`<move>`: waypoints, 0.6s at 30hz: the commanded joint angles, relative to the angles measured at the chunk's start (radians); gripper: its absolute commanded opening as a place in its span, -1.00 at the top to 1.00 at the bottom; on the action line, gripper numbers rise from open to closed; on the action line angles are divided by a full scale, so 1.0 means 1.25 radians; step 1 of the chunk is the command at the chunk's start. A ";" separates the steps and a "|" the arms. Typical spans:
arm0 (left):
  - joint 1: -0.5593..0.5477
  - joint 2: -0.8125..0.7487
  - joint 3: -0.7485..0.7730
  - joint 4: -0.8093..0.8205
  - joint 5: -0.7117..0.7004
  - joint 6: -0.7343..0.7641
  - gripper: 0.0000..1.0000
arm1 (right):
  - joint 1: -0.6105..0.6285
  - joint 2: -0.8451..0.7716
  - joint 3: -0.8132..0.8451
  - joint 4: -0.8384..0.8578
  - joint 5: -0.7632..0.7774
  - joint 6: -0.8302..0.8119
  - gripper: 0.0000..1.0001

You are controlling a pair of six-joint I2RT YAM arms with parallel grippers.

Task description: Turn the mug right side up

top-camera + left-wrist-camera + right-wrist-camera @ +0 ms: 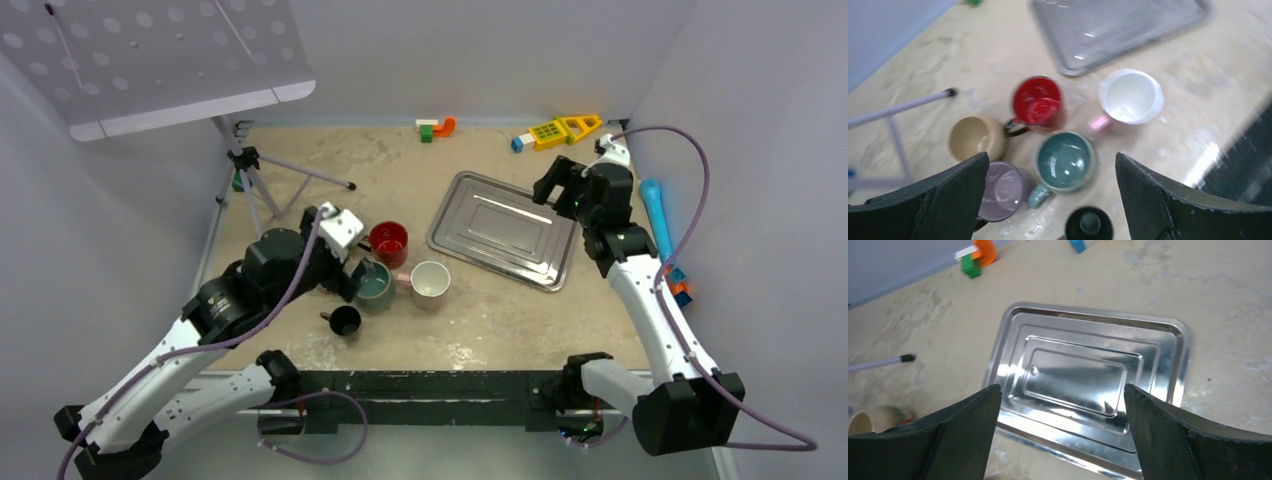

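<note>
Several mugs stand close together left of the table's middle. In the left wrist view I see a red mug (1037, 101), a teal mug (1065, 161), a white-and-pink mug (1131, 96), a beige mug (973, 138), a purple mug (1004, 191) and a small black mug (1090, 225). All but the beige mug, which is upside down, show their open mouths upward. My left gripper (1052, 158) is open and hovers above the teal mug (374, 287), touching nothing. My right gripper (1062, 391) is open and empty above the metal tray (1168, 335). The left arm hides the beige and purple mugs in the top view.
The metal tray (455, 205) lies right of the mugs. A tripod (250, 175) stands at the back left under a perforated board. Toy blocks (436, 127) and a yellow toy (560, 129) lie along the back edge, and a blue tube (656, 215) lies at the right.
</note>
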 commanded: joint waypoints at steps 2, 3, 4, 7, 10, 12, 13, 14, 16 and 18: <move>0.128 0.041 -0.034 0.245 -0.477 -0.267 -0.99 | -0.107 -0.024 -0.123 0.210 0.055 -0.022 -0.97; 0.142 0.036 -0.061 0.289 -0.522 -0.256 -0.96 | -0.116 -0.030 -0.145 0.244 0.086 -0.021 -0.97; 0.156 0.032 -0.088 0.321 -0.566 -0.252 -0.95 | -0.119 -0.036 -0.164 0.276 0.128 -0.015 -0.97; 0.213 0.027 -0.155 0.343 -0.636 -0.328 -0.94 | -0.120 -0.032 -0.190 0.318 0.225 0.008 -0.97; 0.258 0.012 -0.249 0.396 -0.664 -0.366 -0.94 | -0.120 -0.015 -0.198 0.315 0.284 0.035 -0.97; 0.281 0.001 -0.322 0.462 -0.680 -0.350 -0.93 | -0.121 -0.004 -0.206 0.317 0.277 0.013 -0.97; 0.295 -0.002 -0.355 0.490 -0.686 -0.346 -0.92 | -0.120 -0.001 -0.213 0.319 0.277 0.007 -0.97; 0.306 -0.006 -0.376 0.506 -0.688 -0.346 -0.92 | -0.120 0.000 -0.223 0.328 0.281 0.004 -0.96; 0.322 -0.014 -0.406 0.522 -0.685 -0.352 -0.92 | -0.120 -0.006 -0.254 0.358 0.287 -0.006 -0.92; 0.331 -0.024 -0.424 0.509 -0.679 -0.368 -0.91 | -0.120 -0.018 -0.278 0.382 0.297 -0.006 -0.93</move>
